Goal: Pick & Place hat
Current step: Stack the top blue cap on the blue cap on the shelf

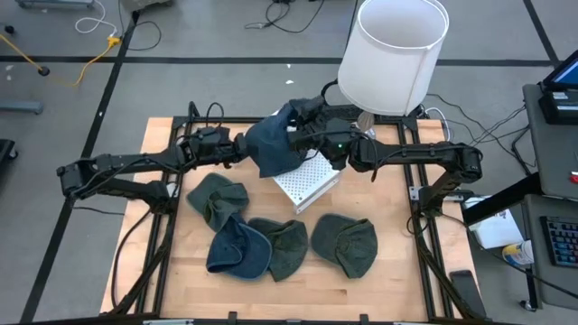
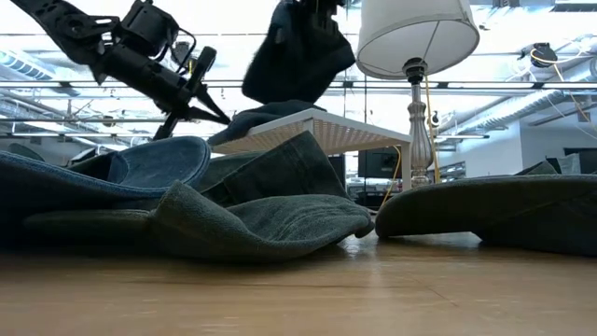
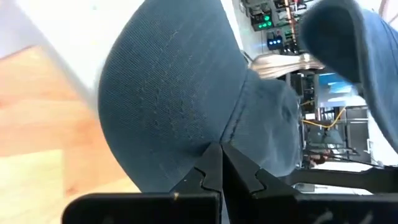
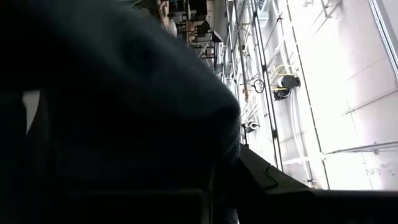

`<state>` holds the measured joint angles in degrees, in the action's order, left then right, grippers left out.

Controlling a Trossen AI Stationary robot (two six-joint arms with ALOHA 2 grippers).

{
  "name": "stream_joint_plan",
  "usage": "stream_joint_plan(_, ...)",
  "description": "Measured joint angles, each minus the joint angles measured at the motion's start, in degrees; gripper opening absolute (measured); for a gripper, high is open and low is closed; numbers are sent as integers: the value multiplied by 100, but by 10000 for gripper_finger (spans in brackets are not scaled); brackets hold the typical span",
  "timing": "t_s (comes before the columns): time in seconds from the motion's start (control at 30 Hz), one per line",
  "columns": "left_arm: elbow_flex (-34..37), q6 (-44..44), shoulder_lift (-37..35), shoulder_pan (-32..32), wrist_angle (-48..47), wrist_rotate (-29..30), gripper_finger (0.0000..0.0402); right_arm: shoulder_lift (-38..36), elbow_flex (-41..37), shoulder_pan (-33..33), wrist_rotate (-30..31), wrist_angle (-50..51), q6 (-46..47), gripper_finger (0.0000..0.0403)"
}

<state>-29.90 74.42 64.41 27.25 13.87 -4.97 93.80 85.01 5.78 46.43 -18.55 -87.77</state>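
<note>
Holding up one dark blue cap (image 1: 275, 144), we have both our arms near the middle of the tabletop (image 1: 163, 135). Our left end effector (image 1: 242, 149) comes in from the left side. Its two fingers are pressed tight together near the cap, with nothing between them. In the left wrist view we can see the empty fingers (image 3: 214, 168) in front of the blue cloth right by a seam. Our right end effector (image 1: 302, 126) comes in from the right side. It is shut on the other side of the same cap. In the right wrist view the dark cloth fills most of what we see, and it sits right against the fingers.

The cap hangs in the air between the two end effectors. It is above the white box with little holes (image 1: 307, 181). In the low view the cap (image 2: 298, 51) hangs up high, just over the flat white top of the box (image 2: 326, 126).

Four more caps lie on the tabletop in front of the box. One green cap (image 1: 217, 199) is nearest the left arm. A blue cap (image 1: 237, 251) lies partly under it. Another green cap (image 1: 284, 248) touches the blue one. The last green cap (image 1: 345, 244) lies just beside that one.

A lamp with a big white shade (image 1: 395, 54) stands at the back edge of the tabletop, close to the right arm.
</note>
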Motion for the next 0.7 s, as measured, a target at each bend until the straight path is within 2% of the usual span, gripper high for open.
stream_joint_plan(0.3,-496,-123,394,11,-28,-117,0,0,0,-44,39,22,-2,20)
stream_joint_plan(0.7,-707,-144,775,40,40,-163,0,0,0,-35,-28,-4,2,20)
